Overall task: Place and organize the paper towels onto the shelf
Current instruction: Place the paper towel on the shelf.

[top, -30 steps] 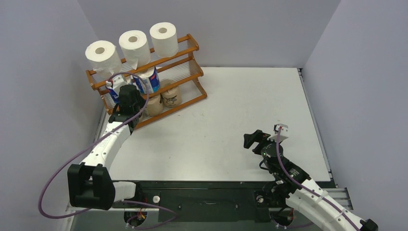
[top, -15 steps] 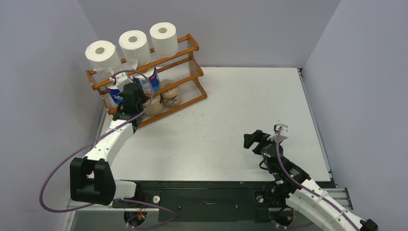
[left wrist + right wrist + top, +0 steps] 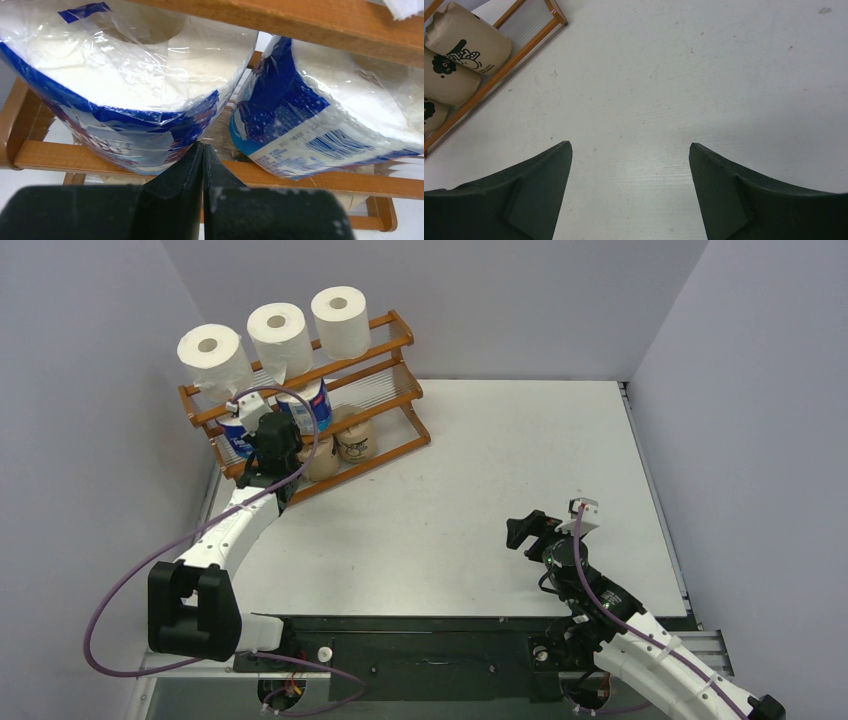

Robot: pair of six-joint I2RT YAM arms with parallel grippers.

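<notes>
1. The shelf (image 3: 385, 460) is standing at the upper left of the top view, on the table (image 3: 500, 440).
2. Three top rolls (image 3: 280, 332) are sitting in a row on its uppermost tier.
3. Two middle rolls (image 3: 135, 75) are lying side by side on the tier below, and the bottom rolls (image 3: 466, 37) are lying beneath them.
4. The left gripper (image 3: 203, 147) is sitting just in front of the middle tier, under the gap between those two rolls.
5. The right gripper (image 3: 630, 147) is hanging over the table at lower right, well apart from the shelf.
</notes>
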